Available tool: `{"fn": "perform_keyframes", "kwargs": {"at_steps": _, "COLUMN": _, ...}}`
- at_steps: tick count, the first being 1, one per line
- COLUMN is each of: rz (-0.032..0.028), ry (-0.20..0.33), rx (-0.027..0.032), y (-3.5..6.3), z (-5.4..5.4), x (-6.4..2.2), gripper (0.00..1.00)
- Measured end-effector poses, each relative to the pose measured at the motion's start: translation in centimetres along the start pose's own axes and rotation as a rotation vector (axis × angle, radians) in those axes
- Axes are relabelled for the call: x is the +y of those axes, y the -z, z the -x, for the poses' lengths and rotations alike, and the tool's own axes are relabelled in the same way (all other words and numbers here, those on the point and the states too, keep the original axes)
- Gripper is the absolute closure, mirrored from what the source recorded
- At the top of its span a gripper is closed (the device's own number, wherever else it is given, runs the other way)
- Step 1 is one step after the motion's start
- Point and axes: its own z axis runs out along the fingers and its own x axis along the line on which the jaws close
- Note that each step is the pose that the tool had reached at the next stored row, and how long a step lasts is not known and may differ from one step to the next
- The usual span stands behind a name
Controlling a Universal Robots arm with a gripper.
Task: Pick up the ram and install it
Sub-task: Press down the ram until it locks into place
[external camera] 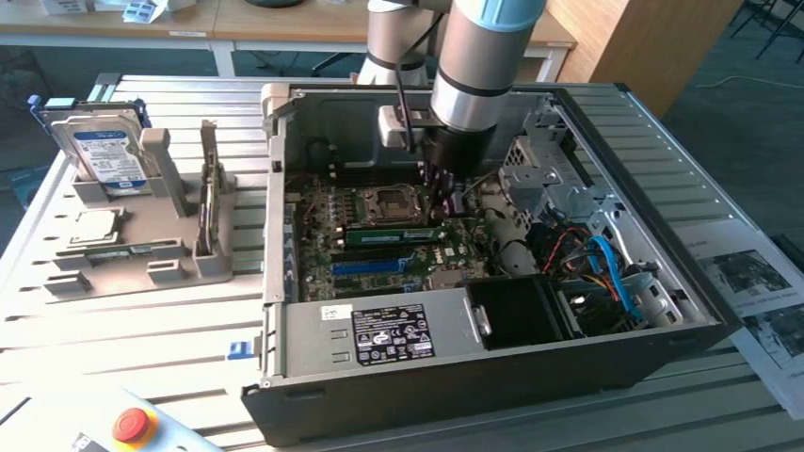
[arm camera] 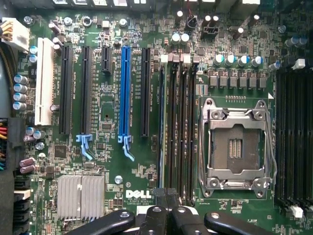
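Your open case (external camera: 503,395) fills the middle of the exterior view. It holds the motherboard (arm camera: 112,161), a labelled power supply (external camera: 377,334) along its 6 o'clock wall, and a tangle of cables (external camera: 603,264) at 3 o'clock. At 9 o'clock from the case, a grey tray (external camera: 126,273) carries an upright hard drive (external camera: 107,155), a silver processor (external camera: 94,226) lying flat, and a spare stick (external camera: 209,188) standing on edge. Inside the case, the ram (external camera: 390,235) stands on edge in the memory slots just at 6 o'clock of the empty socket (external camera: 383,202). It is a long, thin green board with a pale label on its face. From the wrist you see it edge-on as a narrow line (arm camera: 161,132) between the dark slots, beside the socket (arm camera: 237,147). Your claw (arm camera: 164,198) has its tips drawn together, right at one end of that line. In the exterior view the arm (external camera: 484,66) covers most of the claw (external camera: 442,193). The tips do not pinch the ram, and you cannot tell whether the ram is fully seated.
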Motion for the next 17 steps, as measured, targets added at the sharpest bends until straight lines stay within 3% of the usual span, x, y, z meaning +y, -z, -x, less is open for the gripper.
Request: {"fn": "perform_keyframes", "kwargs": {"at_steps": 17, "rz": 0.0000, "ry": 0.000, "rx": 0.0001, "y": -0.03, "z": 0.0, "x": 1.55, "gripper": 0.89}}
